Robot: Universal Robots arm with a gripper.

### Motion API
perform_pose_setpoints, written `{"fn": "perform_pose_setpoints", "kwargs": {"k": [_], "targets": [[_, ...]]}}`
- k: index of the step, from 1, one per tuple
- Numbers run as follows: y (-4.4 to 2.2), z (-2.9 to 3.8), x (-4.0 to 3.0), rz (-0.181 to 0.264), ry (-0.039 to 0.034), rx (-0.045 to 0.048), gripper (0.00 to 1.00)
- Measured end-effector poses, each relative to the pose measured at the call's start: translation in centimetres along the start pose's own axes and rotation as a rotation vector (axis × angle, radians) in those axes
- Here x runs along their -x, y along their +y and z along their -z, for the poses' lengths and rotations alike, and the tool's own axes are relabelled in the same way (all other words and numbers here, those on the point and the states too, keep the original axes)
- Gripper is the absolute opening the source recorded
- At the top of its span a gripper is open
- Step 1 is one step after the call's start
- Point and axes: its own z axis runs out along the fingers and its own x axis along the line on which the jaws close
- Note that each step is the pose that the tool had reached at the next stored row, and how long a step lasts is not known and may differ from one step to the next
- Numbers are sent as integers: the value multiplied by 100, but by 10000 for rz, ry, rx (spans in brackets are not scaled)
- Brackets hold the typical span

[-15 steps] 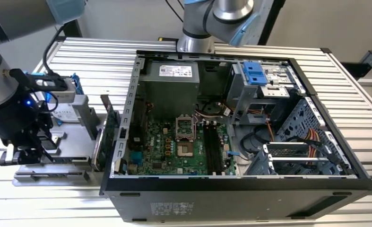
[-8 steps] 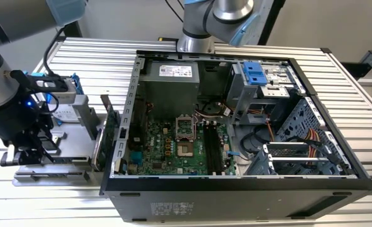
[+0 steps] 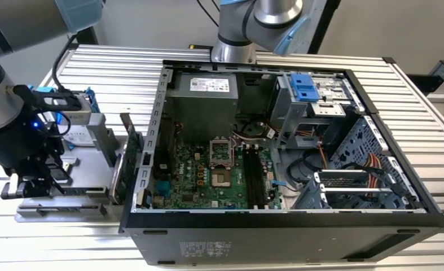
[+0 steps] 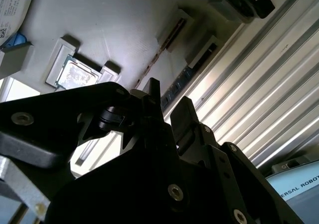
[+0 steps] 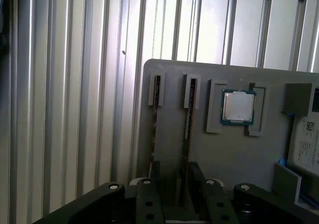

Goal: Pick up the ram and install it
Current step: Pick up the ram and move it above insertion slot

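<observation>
The fingers (image 5: 197,176) stand parted, holding nothing, one each side of the ram (image 5: 186,129), whose near end hides behind the gripper (image 5: 177,168). It stands edgewise in one of the tray's (image 5: 229,154) two slots; one processor (image 5: 238,107) lies beside them.

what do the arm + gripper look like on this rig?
Silver-grey tubular arm with light-blue joint caps. A black cable runs by the wrist, next to a small blue light. The gripper is matte black and blocky, with visible screw heads.
</observation>
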Motion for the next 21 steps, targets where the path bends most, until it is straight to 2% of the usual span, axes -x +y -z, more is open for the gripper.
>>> {"fn": "perform_pose_setpoints", "kwargs": {"k": [6, 13, 21], "targets": [[0, -3, 0, 0, 0, 0, 100], [7, -48, -17, 0, -1, -1, 100], [12, -52, -29, 1, -1, -1, 100]]}}
